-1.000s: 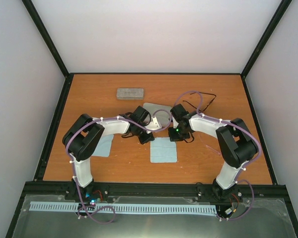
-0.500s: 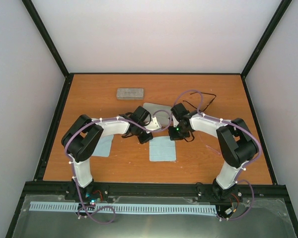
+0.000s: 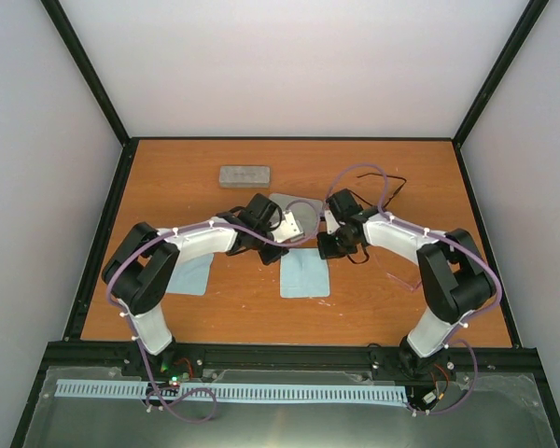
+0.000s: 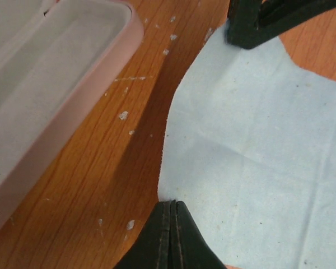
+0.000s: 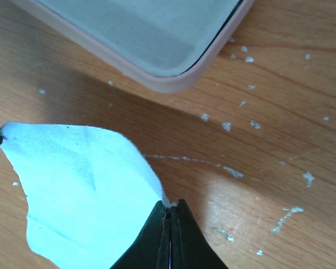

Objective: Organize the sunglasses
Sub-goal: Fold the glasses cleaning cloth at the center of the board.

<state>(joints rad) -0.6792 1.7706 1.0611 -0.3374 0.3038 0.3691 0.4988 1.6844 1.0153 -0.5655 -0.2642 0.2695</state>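
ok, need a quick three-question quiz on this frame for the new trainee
1. Fill in: the sunglasses lie toward the back ___ corner of the table (left/right).
2. True or false: the pink case is open.
3. The left gripper and right gripper are each shut on: A) the sunglasses B) the middle cloth C) the pink case.
Key: 1 right; 2 true; 3 B.
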